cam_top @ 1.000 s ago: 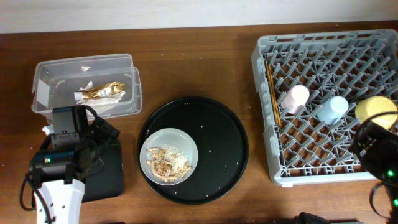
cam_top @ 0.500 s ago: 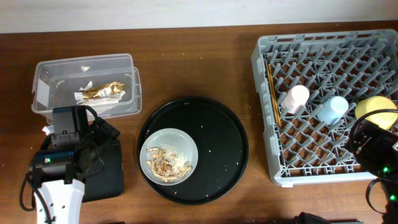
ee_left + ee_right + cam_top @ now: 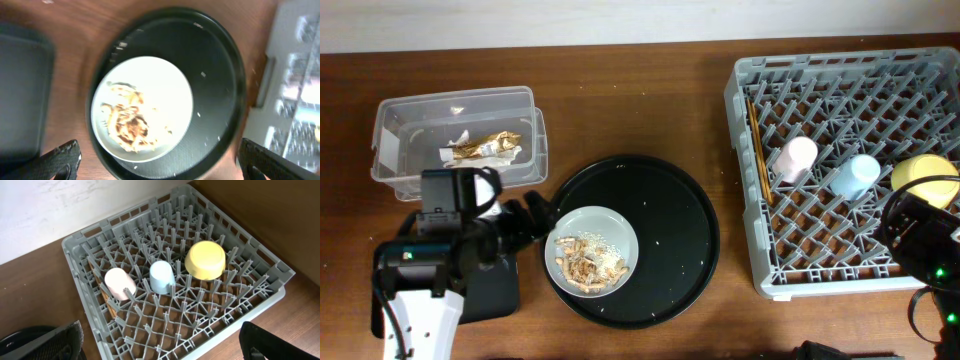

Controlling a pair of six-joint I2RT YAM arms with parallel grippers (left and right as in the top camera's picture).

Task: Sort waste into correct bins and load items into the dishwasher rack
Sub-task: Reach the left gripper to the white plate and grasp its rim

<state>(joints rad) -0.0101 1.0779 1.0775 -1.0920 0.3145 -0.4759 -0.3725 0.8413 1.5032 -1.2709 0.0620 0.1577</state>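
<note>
Clear plastic, the tub (image 3: 455, 100) at ten o'clock on the table (image 3: 650, 100) already holds the gold foil wrapper (image 3: 480, 146) and a scrap of white tissue (image 3: 448, 154) lying against it, so that part of the sorting looks done.

Below it, at eight o'clock, the shallow black tray (image 3: 495, 288) lies partly under the left arm. The part that shows holds nothing.

The left tool (image 3: 159, 162) hovers at the nine o'clock edge of the round black tray (image 3: 670, 230). Its jaws are spread wide and it grips nothing. The grey plate (image 3: 607, 222) sits directly beneath it, on the round tray's eight o'clock side.

Food scraps (image 3: 582, 262) and rice are piled on the plate. Clearing them into a bin appears to be the step in hand, and loading the plate would follow.

At three o'clock the dishwasher rack (image 3: 820, 62) is mostly empty:
- The chopsticks (image 3: 757, 150) lie along its nine o'clock wall.
- The pink cup (image 3: 795, 158) comes next.
- The blue cup (image 3: 855, 175) stands beside it.
- The yellow bowl (image 3: 923, 178) is upturned at the three o'clock side.

The right tool (image 3: 160, 342) hangs near the rack's five o'clock corner, fully open and empty.

By this reckoning only the scraps and the plate remain.
</note>
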